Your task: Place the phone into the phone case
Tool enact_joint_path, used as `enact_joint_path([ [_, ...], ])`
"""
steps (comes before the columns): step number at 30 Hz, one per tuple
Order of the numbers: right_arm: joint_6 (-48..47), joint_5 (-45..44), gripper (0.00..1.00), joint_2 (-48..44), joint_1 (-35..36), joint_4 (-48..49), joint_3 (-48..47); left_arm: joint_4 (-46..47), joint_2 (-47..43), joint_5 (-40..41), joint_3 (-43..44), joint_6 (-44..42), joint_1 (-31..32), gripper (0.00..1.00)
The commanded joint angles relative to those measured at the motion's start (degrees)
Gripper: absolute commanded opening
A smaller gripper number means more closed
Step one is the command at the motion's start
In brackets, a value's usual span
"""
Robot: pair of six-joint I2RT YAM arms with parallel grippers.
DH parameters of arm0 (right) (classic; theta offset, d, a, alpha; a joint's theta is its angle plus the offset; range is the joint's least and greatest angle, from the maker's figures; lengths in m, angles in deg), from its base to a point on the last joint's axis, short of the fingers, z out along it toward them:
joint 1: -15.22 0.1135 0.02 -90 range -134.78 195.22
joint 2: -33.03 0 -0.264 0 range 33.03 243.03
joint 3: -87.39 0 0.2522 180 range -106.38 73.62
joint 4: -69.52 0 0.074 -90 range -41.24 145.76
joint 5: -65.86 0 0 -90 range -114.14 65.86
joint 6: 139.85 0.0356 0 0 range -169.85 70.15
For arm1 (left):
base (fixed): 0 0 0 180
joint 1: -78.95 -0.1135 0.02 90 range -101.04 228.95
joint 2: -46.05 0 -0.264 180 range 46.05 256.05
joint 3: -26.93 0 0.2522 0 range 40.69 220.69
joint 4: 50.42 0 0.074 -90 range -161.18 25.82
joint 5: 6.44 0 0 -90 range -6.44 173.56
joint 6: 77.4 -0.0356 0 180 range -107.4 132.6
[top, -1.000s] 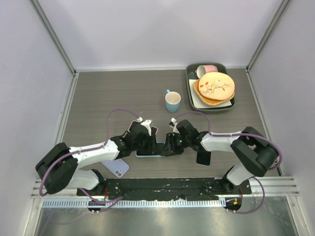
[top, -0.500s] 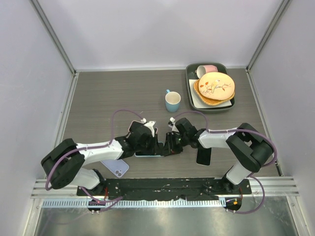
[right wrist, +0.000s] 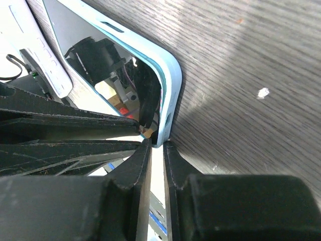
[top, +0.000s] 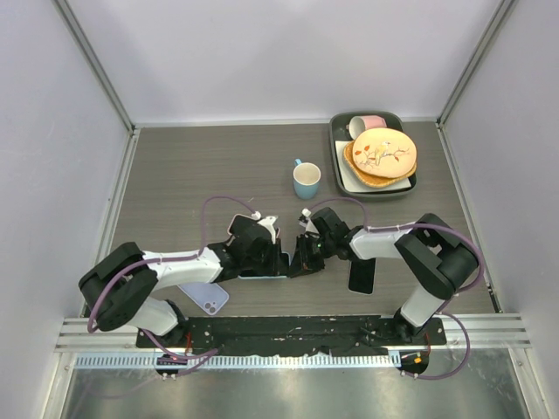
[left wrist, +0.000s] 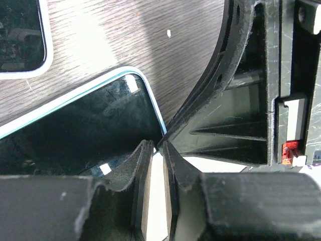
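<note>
Both arms have drawn in toward the middle since a second ago, elbows pulled closer, and both pincers have narrowed over the same stretch.

Your left pincer (left wrist: 157,144) now has its jaws drawn nearly together, with only a thin slit between the pads. Its tips sit right at one corner of the black-screened phone (left wrist: 85,125). Your right pincer (right wrist: 156,143) is just as narrow, and its tips meet the rounded corner of the light-blue phone case (right wrist: 169,103) at the same end. From these views you cannot tell whether either one pinches the rim or only presses against it.

The phone lies flat and screen up on the grey wood-grain surface (top: 192,175), near the front edge and under the left pincer. The blue rim of the case runs along its visible edges. At the corner by the right pincer, a dark gap shows between the glass and the rim.

Off to the left arm's side, a lavender case with a camera cut-out (top: 205,298) lies flat by that arm. A second dark phone (top: 362,277) lies just beside the right forearm. Farther back stands a light-blue mug (top: 307,180). In the far right corner, a dark green tray (top: 334,144) holds stacked orange floral plates (top: 383,152) and a pink cup (top: 370,123).
</note>
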Motion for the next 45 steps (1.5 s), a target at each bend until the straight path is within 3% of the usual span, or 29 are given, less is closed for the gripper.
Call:
enact_joint_path([
  [1,-3.52,-12.67,0.15,6.9,3.0,0.06,1.13,0.98,2.62,-1.51,-0.98,0.85,1.65,0.2],
  [4,-4.31,-11.37,0.15,4.54,3.0,-0.12,0.52,0.28,0.96,-0.11,-0.37,0.41,1.65,0.21],
  [9,-4.76,-7.05,0.25,-2.59,2.21,3.04,0.87,-1.92,-5.19,4.71,-0.45,0.32,1.65,0.37],
  [12,-4.58,-5.56,0.32,-7.25,0.2,4.19,0.87,-2.97,-12.21,9.63,-2.55,0.67,1.65,0.41],
  [16,-5.19,-5.82,0.6,-10.68,-2.71,5.15,0.6,-3.24,-21.62,14.57,-6.51,1.9,1.57,0.45],
  [20,-6.33,-6.17,0.63,-9.81,-4.29,5.24,-0.36,-4.38,-29.7,17.21,-9.5,2.69,1.3,0.46],
  [27,-9.23,-4.68,0.49,-2.34,-4.65,4.54,-3.43,-5.79,-32.97,18.35,-11.17,3.13,1.21,0.43],
  [36,-9.58,-5.64,0.28,4.08,-4.56,1.99,-6.95,-4.82,-29.02,16.86,-10.12,3.04,1.13,0.41],
  [45,-10.82,-7.66,0.22,5.75,-4.21,-1.0,-5.9,-4.82,-26.56,16.86,-9.5,2.87,1.12,0.4],
])
